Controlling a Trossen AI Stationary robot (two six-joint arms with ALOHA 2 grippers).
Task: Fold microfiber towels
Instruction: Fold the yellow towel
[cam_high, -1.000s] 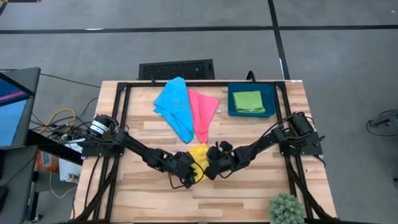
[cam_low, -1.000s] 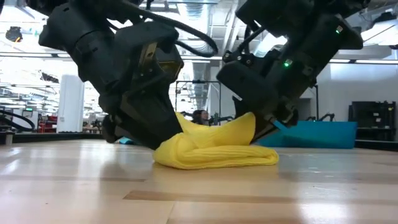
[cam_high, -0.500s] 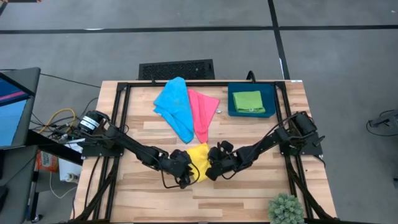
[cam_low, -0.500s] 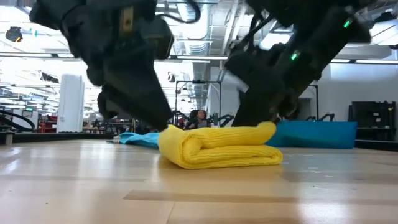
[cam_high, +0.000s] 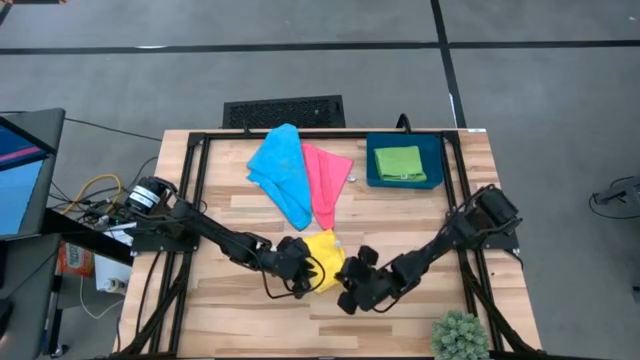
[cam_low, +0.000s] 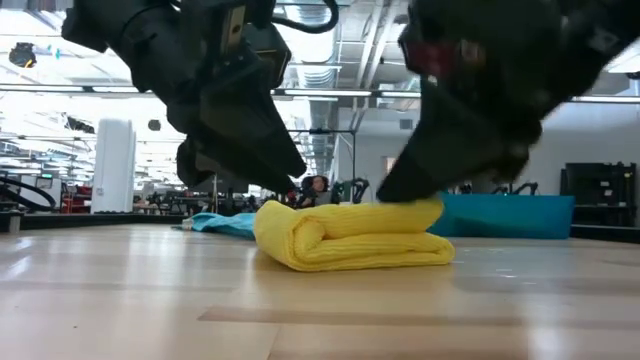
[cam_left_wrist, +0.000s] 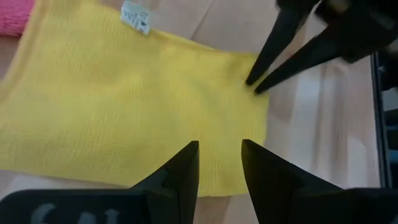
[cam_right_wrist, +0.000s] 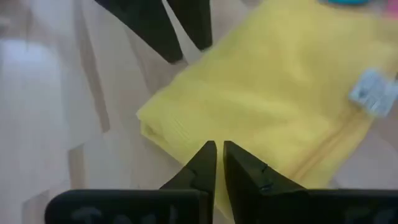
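Since the earlier frame the right gripper (cam_high: 348, 296) has drawn back off the yellow towel (cam_high: 325, 273) toward the table's (cam_high: 400, 215) near edge, while the left gripper (cam_high: 306, 283) stays over it. On the wooden table, the blue towel (cam_high: 280, 172) and pink towel (cam_high: 325, 180) lie loose at the far side, the green towel (cam_high: 398, 162) folded in the dark blue tray (cam_high: 437, 168). Folded small, the yellow towel sits near the table's middle. Left fingers (cam_left_wrist: 179, 176) stand slightly parted above it, holding nothing; right fingers (cam_right_wrist: 202, 163) are nearly closed, empty.
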